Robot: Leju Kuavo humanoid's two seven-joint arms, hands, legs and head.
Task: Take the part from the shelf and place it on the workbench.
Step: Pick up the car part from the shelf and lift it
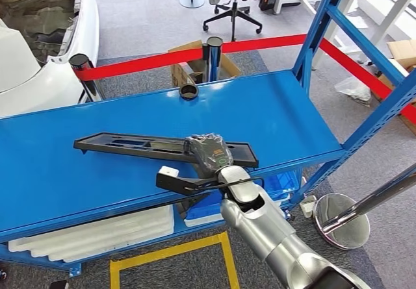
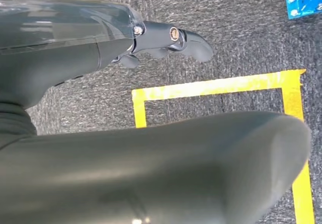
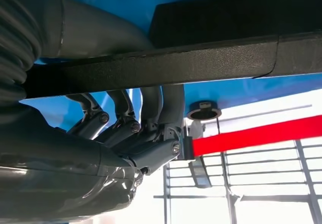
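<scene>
Right wrist view: fingers [image 3: 152, 108] wrapping part [image 3: 159, 65].

Workshop or industrial test floor, car-related. Heavy blue steel shelving rack [image 1: 314, 49] with a flat blue metal shelf deck [image 1: 275, 110]. White car body shell [image 1: 29, 62] parked just behind, roped off by a red barrier belt [image 1: 147, 62] strung between black stanchion posts [image 1: 214, 56]. Grey carpet floor [image 1: 147, 10] marked with yellow tape lines [image 1: 166, 253]. Black swivel office chair [image 1: 235, 0] and brown cardboard boxes [image 1: 402, 52] further back.
</scene>
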